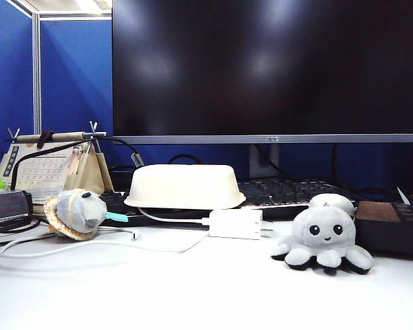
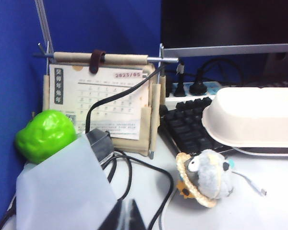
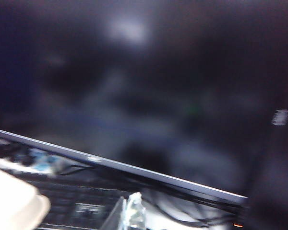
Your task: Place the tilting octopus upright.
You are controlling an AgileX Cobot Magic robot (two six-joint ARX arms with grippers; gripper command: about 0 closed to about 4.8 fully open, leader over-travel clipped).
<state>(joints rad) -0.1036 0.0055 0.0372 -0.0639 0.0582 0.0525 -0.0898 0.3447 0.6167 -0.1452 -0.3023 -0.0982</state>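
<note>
Upright on the white tabletop [image 1: 206, 295], right of the white charger block [image 1: 235, 223]: grey octopus [image 1: 323, 240], face forward, tentacles spread. Behind the block, an upturned cream container [image 1: 184, 186] before a black keyboard [image 1: 289, 191]. Far left of the block, a brimmed grey plush [image 1: 73, 213]. Both pincers' tips visible.

Plush toys: two. One octopus [image 1: 323, 239], light grey, upright on white desk; one round grey plush with woven tan brim [image 1: 74, 213].
Monitors: one [image 1: 268, 69].
Keyboards: one [image 1: 289, 192] (partly hidden behind container).
White upturned containers: one [image 1: 185, 187].
White charger blocks: one [image 1: 235, 224], one white cable attached.
Desk calendars: one [image 2: 103, 103].
Green squashy balls: one [image 2: 45, 135].
Power strips: one [image 2: 197, 91] (plug count unclear).
Grippers: two, left gripper [image 2: 125, 218], right gripper [image 3: 127, 215], both only at wrist-view edges.
</note>
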